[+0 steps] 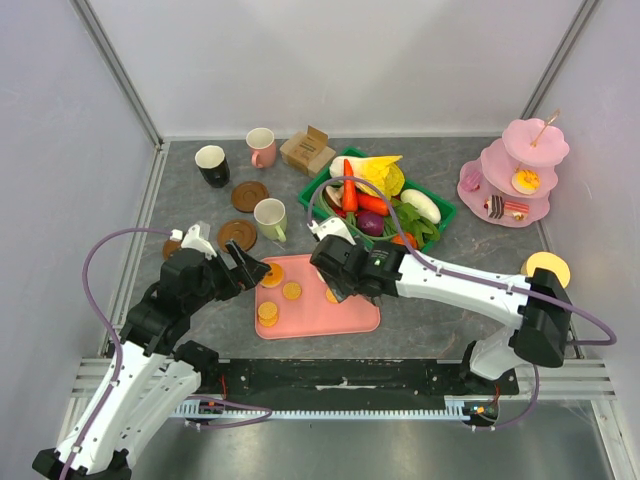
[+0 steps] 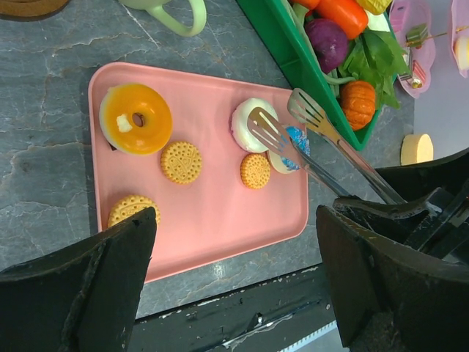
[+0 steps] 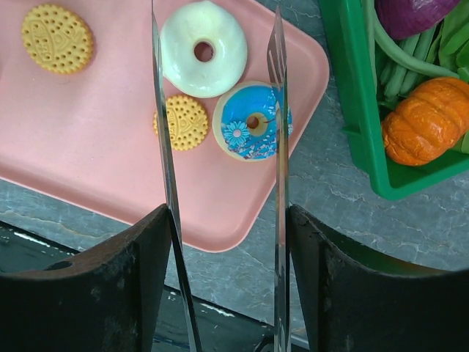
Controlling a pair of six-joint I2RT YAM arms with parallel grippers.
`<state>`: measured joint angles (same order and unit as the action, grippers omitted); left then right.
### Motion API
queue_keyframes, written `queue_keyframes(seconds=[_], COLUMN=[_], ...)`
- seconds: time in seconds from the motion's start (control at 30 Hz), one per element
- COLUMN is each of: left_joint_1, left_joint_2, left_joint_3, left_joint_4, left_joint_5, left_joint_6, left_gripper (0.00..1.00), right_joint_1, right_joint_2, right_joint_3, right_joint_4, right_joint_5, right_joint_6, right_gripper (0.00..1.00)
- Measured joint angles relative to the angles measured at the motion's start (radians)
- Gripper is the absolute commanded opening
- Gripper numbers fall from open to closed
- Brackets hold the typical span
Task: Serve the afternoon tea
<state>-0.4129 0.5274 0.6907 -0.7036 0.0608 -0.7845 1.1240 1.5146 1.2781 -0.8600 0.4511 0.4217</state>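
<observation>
Pink tray (image 1: 318, 318) sits at the near centre of the table, long axis left-right; it holds an orange donut (image 2: 155, 121), white donut (image 3: 179, 51), blue donut (image 3: 236, 133) and several biscuits (image 2: 181, 161). Right gripper (image 3: 227, 282) is clamped on the handles of metal tongs (image 3: 165, 147); the tongs' long axis runs straight away from the wrist, tips towards the white donut, blades spread apart; one blade crosses a biscuit (image 3: 187, 125), the other the blue donut's edge. Left gripper (image 2: 234, 220) hangs over the tray's left edge, fingers wide, nothing between them. Black mug (image 1: 211, 165), pink mug (image 1: 262, 147) and pale-green mug (image 1: 270, 220) stand upright behind the tray, near the coasters (image 1: 250, 195).
</observation>
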Motion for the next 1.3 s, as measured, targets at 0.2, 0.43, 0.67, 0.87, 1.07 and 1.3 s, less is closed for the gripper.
queue_keyframes(seconds=[0.2, 0.43, 0.67, 0.87, 1.07, 1.3], left_joint_1=[0.000, 0.000, 0.000, 0.000, 0.000, 0.000], left_joint_2=[0.001, 0.003, 0.003, 0.003, 0.004, 0.005], left_joint_3=[0.000, 0.000, -0.004, -0.004, -0.005, -0.006], left_joint_4=[-0.002, -0.002, -0.003, -0.003, -0.003, -0.003], left_joint_5=[-0.001, -0.003, -0.004, -0.006, -0.007, -0.007], left_joint_6=[-0.001, -0.001, -0.001, -0.001, -0.001, -0.001], left_gripper=[0.95, 0.95, 0.95, 0.95, 0.95, 0.95], right_joint_1=[0.000, 0.000, 0.000, 0.000, 0.000, 0.000], right_joint_2=[0.029, 0.071, 0.106, 0.106, 0.117, 0.112], right_joint_3=[0.000, 0.002, 0.019, 0.036, 0.060, 0.082], right_joint_4=[-0.003, -0.007, -0.016, -0.019, -0.026, -0.040], right_joint_5=[-0.010, -0.021, -0.032, -0.050, -0.038, -0.020], right_joint_6=[-0.021, -0.036, -0.049, -0.055, -0.051, -0.035], right_gripper=[0.70, 0.70, 0.69, 0.66, 0.59, 0.57])
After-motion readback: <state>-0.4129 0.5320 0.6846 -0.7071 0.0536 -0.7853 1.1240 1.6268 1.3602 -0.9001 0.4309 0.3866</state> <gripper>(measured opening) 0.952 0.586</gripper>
